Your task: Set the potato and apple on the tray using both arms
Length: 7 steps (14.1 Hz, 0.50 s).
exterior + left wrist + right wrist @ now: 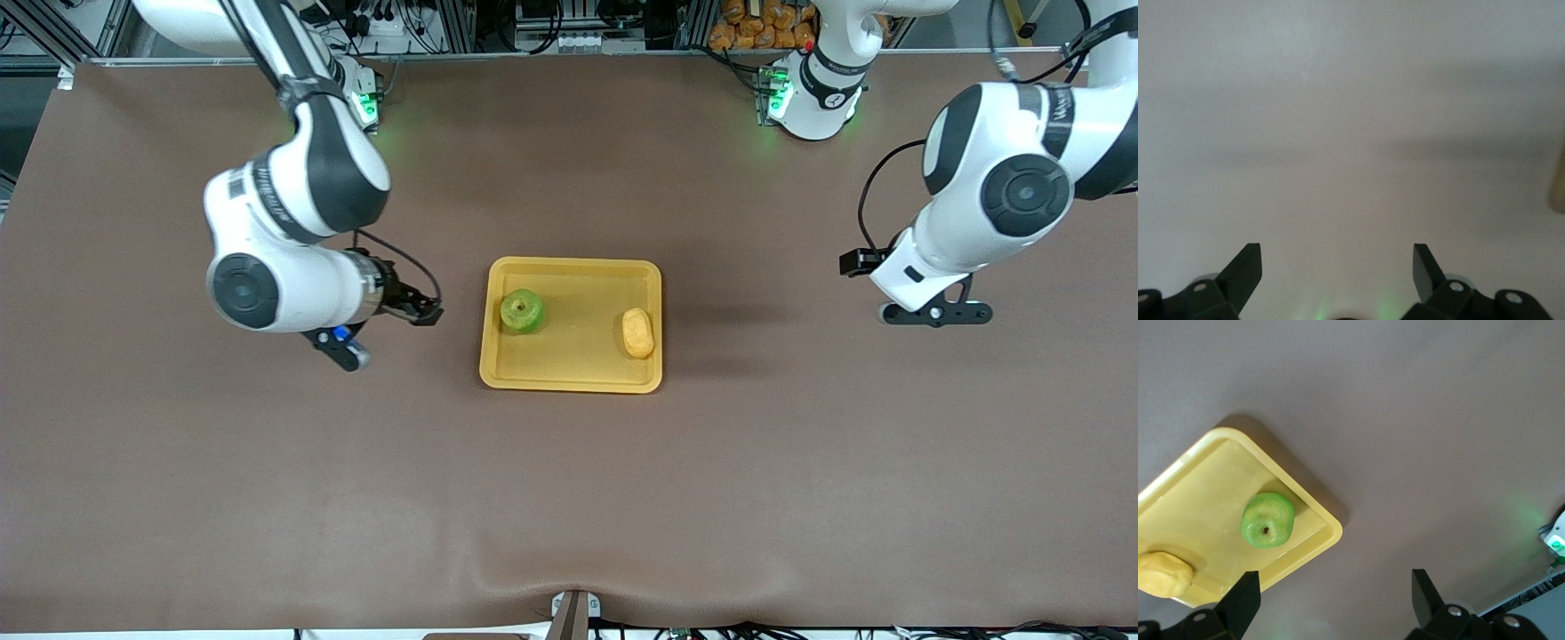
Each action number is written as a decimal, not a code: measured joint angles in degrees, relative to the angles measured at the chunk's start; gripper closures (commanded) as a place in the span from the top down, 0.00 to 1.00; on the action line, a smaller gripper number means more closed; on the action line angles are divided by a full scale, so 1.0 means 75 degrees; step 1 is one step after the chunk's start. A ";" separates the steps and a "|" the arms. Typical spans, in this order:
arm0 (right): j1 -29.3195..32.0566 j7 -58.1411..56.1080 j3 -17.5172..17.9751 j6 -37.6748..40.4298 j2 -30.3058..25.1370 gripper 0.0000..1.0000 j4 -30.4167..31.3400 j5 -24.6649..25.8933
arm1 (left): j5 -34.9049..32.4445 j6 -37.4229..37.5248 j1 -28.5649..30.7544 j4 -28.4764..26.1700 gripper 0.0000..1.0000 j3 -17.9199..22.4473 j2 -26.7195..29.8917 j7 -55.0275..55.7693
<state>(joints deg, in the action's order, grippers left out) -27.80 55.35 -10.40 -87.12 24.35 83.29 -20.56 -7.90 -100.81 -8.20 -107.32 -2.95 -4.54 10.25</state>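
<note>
Apple (522, 311) and potato (637, 332) hug opposite tray (573, 378) rims — both jaws wide, empty.

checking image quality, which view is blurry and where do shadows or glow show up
Left wrist view: soft and washed out, bare table, faint shadow bands. Right wrist view: sharp; apple and tray cast dark shadows. Front view: even light, green glow at the arm bases.
</note>
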 measured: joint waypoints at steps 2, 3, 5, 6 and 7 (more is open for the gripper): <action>0.0393 -0.0281 0.0006 0.0480 -0.0001 1.00 -0.0385 0.0030 | 0.0090 0.0018 0.0001 0.0265 1.00 0.0031 0.0199 -0.0328; 0.0619 -0.0713 0.0004 0.0765 -0.0003 1.00 -0.0548 0.0043 | 0.0129 0.0022 0.0003 0.0350 1.00 0.0076 0.0337 -0.0530; 0.0998 -0.1667 -0.0006 0.1290 -0.0004 1.00 -0.0775 0.0068 | 0.0205 0.0083 0.0007 0.0553 1.00 0.0199 0.0620 -0.0987; 0.1126 -0.1909 -0.0008 0.1395 -0.0004 1.00 -0.0841 0.0073 | 0.0236 0.0162 0.0014 0.0726 1.00 0.0245 0.0725 -0.1202; 0.1240 -0.2051 -0.0006 0.1422 -0.0004 1.00 -0.0896 0.0075 | 0.0345 0.0303 0.0024 0.0986 1.00 0.0277 0.0787 -0.1365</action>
<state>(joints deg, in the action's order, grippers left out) -18.51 39.97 -10.45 -76.45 24.32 76.57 -20.00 -5.31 -98.54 -8.02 -99.92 -0.87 1.36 0.02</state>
